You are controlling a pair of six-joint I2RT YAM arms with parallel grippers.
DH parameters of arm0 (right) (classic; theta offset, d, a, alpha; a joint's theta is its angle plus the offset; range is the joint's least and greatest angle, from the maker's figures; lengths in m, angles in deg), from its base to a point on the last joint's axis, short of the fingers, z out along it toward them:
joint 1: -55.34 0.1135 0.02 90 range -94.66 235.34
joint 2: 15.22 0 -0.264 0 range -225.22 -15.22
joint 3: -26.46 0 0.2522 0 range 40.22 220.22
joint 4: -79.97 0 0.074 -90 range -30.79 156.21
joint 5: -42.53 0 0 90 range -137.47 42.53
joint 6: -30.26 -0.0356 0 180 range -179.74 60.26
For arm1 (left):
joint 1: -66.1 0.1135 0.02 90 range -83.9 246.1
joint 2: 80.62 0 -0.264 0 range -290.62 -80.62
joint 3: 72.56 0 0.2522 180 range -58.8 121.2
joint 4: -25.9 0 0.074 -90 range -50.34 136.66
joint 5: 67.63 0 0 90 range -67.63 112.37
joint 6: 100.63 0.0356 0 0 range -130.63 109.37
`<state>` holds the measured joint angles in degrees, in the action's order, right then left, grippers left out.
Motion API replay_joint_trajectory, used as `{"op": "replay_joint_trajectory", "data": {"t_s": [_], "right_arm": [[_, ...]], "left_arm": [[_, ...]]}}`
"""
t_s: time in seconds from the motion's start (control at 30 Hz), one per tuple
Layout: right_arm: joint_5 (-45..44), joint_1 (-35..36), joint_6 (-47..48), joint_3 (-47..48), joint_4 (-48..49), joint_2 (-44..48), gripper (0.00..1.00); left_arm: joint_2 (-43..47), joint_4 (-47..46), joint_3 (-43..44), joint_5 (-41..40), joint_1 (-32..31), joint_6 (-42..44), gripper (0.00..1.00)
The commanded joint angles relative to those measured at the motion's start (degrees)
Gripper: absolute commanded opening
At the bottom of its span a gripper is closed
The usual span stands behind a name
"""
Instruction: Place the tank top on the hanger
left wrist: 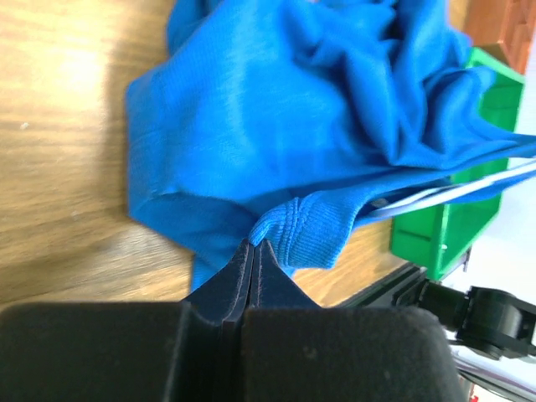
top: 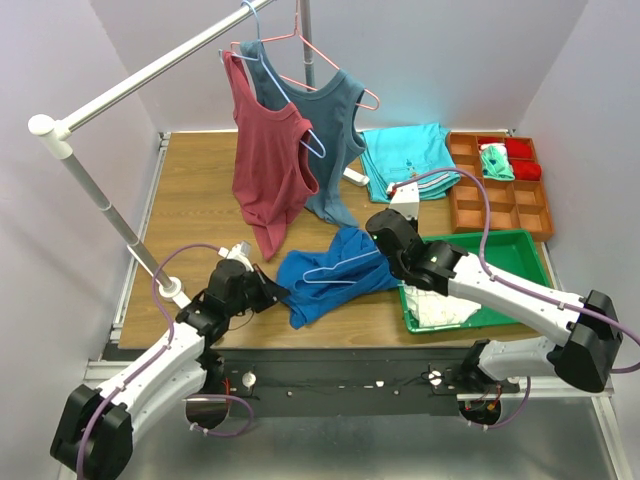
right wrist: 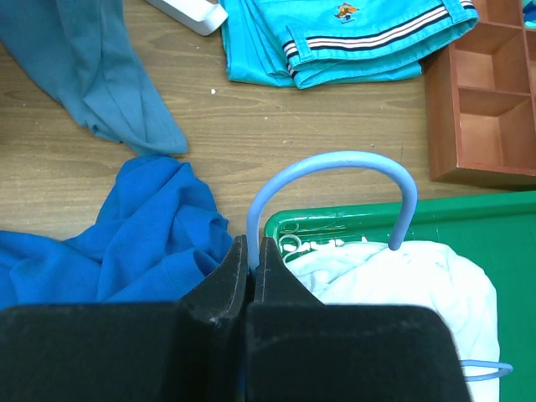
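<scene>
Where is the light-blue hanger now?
In the top view the hanger lies on the blue tank top at the front centre of the table, its hook held by the right gripper just left of the green bin.

The widest open stretch of the surface [top: 195, 195] lies left of centre in the top view, between the slanting white post [top: 108, 207] and the hanging maroon top [top: 268, 165]. That top and the teal-grey top [top: 335, 125] behind it hang low over the middle. The tank top [top: 335, 272] fills the lower centre. At right, folded turquoise clothes [top: 405, 155], the brown tray [top: 500, 215] and the green bin [top: 515, 250] crowd together, and the hanger [right wrist: 335, 157] arches over the bin's rim. A narrow bare strip runs between the tank top and the folded clothes.
</scene>
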<state>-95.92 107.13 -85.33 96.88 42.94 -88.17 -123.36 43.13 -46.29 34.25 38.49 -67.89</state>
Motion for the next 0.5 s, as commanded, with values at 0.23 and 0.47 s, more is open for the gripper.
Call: {"op": "replay_joint_trajectory", "data": {"t_s": [0.23, 0.47], "right_arm": [[-0.5, 0.2, 0.7, 1.7, 1.6, -1.1, 0.01], [2.1, 0.2, 4.0, 7.1, 3.6, -3.4, 0.01]], "left_arm": [[-0.1, 6.4, 12.2, 4.6, 0.8, 6.2, 0.0], [-3.7, 9.0, 18.4, 7.2, 0.8, 10.8, 0.0]]}}
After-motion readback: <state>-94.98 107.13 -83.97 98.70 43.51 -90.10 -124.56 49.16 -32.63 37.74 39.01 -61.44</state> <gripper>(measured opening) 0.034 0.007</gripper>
